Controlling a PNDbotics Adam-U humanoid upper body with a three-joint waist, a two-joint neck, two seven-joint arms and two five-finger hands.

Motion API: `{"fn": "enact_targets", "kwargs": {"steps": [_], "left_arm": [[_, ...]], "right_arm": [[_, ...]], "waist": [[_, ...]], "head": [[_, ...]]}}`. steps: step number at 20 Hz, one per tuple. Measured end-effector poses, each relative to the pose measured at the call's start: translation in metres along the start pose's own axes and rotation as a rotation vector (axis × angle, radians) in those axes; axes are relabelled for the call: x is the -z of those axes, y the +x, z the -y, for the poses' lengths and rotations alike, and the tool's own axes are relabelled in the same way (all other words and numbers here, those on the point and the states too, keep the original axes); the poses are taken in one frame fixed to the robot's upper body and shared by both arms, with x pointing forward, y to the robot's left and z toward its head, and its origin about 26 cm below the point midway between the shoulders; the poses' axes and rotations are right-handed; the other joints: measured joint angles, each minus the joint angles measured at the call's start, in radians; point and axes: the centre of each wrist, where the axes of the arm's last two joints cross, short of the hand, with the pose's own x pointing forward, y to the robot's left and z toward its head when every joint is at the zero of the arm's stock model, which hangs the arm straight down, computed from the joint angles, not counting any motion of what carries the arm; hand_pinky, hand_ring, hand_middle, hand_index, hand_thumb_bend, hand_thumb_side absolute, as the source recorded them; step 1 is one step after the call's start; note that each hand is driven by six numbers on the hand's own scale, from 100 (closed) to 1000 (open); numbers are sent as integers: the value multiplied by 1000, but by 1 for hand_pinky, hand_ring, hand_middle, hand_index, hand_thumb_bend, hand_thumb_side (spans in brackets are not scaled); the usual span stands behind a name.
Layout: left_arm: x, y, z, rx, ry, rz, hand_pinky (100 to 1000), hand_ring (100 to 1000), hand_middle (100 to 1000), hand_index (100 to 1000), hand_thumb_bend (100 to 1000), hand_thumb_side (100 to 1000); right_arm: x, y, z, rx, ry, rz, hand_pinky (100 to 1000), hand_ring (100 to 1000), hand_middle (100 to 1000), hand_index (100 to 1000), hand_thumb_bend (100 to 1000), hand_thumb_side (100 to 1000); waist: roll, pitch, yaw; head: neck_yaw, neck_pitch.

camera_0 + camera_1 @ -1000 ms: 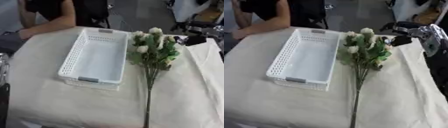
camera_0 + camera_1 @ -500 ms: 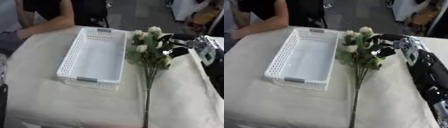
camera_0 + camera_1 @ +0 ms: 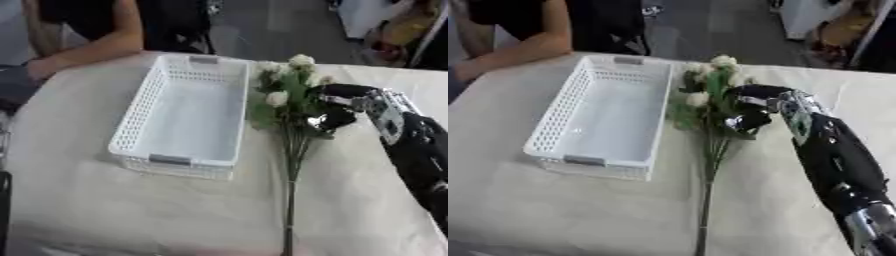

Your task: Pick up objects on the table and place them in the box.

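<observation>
The right robot hand (image 3: pixel 754 107) curls its fingers around the white-flower bouquet (image 3: pixel 289 100), just right of the white basket (image 3: pixel 188 117) on the table (image 3: pixel 87 210); leaves hide the fingertips.

The counter (image 3: pixel 105 210) is covered with a pale cream cloth, slightly creased. A white perforated basket (image 3: pixel 188 117) lies on it, empty, its long sides running away from the robot. Just to the right of the basket lies a bunch of white flowers (image 3: pixel 289 97) with green leaves, blooms level with the basket's far half, thin stems (image 3: pixel 290 200) reaching past the basket's near end toward the counter's near edge.
</observation>
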Motion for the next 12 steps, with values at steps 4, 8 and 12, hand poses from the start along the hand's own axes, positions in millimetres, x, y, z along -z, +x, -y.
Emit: {"fn": "enact_targets", "kwargs": {"steps": [4,8,12], "left_arm": [[1,2,1,-6,-4,4,471,497,611,689,138,873],[1,2,2,-7,-5,4,472,498,611,689,137,872],[1,2,2,-8,-7,3,472,498,613,689,137,872]], "right_arm": [[5,4,-5,-14,11,4,793,930,942,1000,100,763],[10,7,-9,-27,29,5,767,936,942,999,100,816],[15,12,-13,-45,54,8,768,954,955,1000,100,829]], "waist": [[1,0,1],[1,0,5],[1,0,6]], "head": [[-9,0],[-18,0],[-22,0]]}}
